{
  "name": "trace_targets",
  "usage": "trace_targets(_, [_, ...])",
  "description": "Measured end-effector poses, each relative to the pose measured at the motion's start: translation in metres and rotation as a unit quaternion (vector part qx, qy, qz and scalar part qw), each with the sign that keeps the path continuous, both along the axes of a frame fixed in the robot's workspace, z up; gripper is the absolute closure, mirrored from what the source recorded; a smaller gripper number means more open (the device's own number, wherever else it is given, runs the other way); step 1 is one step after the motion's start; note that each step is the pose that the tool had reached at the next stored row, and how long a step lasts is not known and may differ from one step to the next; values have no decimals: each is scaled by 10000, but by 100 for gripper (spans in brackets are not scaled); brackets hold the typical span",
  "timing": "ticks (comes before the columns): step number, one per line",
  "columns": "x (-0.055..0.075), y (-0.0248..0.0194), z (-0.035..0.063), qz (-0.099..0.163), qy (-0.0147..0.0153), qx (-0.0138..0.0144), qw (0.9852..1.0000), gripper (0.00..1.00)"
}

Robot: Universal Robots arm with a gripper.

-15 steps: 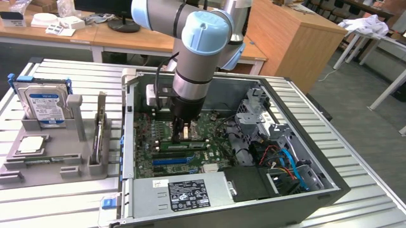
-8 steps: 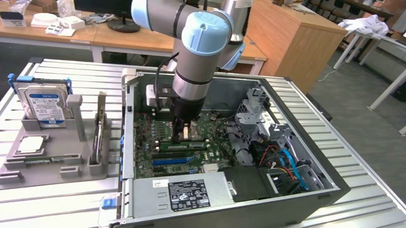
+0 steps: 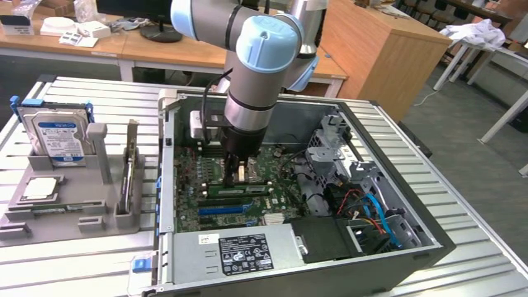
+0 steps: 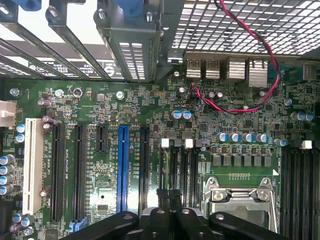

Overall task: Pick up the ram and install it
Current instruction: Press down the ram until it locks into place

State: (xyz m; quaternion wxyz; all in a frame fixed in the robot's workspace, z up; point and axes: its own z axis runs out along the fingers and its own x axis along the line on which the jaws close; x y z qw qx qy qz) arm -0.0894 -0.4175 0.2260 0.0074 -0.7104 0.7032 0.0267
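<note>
Arm upright, reaching straight down into open computer case [image 3: 396, 247], pincer [image 3: 237, 175] closed narrow just above motherboard [image 4: 100, 105], ribbed metal worktop [image 3: 462, 185], wooden desks behind.

closed fingers [image 4: 169, 197] poised over green motherboard [image 4: 150, 115], blue slot [image 4: 122, 167].

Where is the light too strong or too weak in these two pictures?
Exterior view: soft, even room light; a pale highlight on the arm's blue cap; the computer case is dim inside. Wrist view: the motherboard is evenly lit; the gaps between the slot brackets are washed out white.
</note>
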Motion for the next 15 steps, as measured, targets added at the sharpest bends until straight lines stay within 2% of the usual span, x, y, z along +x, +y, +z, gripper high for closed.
trace_targets(15, [0,0,-21,0,0,-1,10000,89])
